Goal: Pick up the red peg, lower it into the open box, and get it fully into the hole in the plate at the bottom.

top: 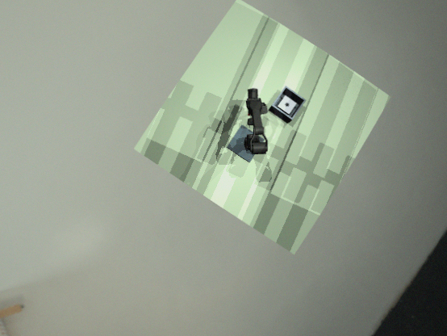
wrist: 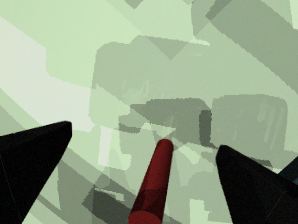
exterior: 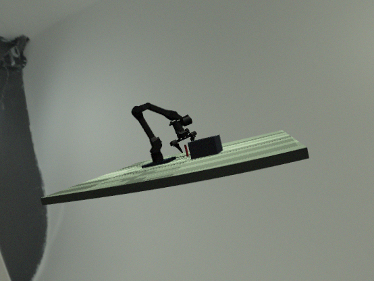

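The red peg (exterior: 186,150) (wrist: 156,180) stands upright on the table, beside the box. In the top view the arm hides nearly all of it. My gripper (exterior: 187,146) (wrist: 145,136) is open and empty, pointing down, with its fingers spread wide over the peg. In the wrist view the peg shows in the gap between the two dark fingers, touching neither. The open dark box (top: 294,94) (exterior: 206,146) stands close by. The pale plate (top: 283,101) lies at its bottom, with a small dark hole (top: 287,104) in the middle.
The table (top: 210,48) (exterior: 263,143) has a pale green striped surface with shadows across it. The arm's blue base plate (top: 239,141) lies near the middle of the table. The box walls rise close beside the peg and one finger in the exterior view.
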You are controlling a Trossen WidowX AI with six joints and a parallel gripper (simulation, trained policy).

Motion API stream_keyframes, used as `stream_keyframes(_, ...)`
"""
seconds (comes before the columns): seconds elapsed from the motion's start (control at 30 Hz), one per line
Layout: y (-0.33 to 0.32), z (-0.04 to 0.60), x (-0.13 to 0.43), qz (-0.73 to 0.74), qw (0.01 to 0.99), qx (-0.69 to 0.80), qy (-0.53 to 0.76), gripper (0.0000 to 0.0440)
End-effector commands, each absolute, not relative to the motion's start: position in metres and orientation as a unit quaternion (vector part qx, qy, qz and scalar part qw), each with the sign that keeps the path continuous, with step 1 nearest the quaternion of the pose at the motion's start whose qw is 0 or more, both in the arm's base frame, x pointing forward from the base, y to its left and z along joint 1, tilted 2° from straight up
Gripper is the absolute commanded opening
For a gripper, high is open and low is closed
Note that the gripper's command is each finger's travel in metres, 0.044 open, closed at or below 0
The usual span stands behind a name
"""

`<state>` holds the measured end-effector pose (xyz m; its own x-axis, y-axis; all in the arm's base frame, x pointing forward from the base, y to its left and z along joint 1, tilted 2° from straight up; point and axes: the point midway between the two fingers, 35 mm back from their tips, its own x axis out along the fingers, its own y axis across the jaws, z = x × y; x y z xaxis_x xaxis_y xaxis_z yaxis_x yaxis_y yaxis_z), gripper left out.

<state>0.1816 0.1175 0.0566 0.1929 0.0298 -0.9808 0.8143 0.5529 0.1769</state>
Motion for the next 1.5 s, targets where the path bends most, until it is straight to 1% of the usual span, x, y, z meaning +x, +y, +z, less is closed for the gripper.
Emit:
stream_keyframes(0.0,0.120,0.044,0.179,-0.295,0.668,0.381,0.568,0.0415)
stream_keyframes(0.07,0.121,0.040,0.178,-0.298,0.662,0.386,0.569,0.0369)
stream_keyframes(0.5,0.124,0.036,0.174,-0.293,0.628,0.397,0.601,0.0034)
stream_keyframes(1.13,0.101,0.114,0.225,-0.251,0.716,0.373,0.535,0.0000)
stream_keyframes(1.47,0.067,0.140,0.258,-0.269,0.733,0.374,0.500,0.0000)
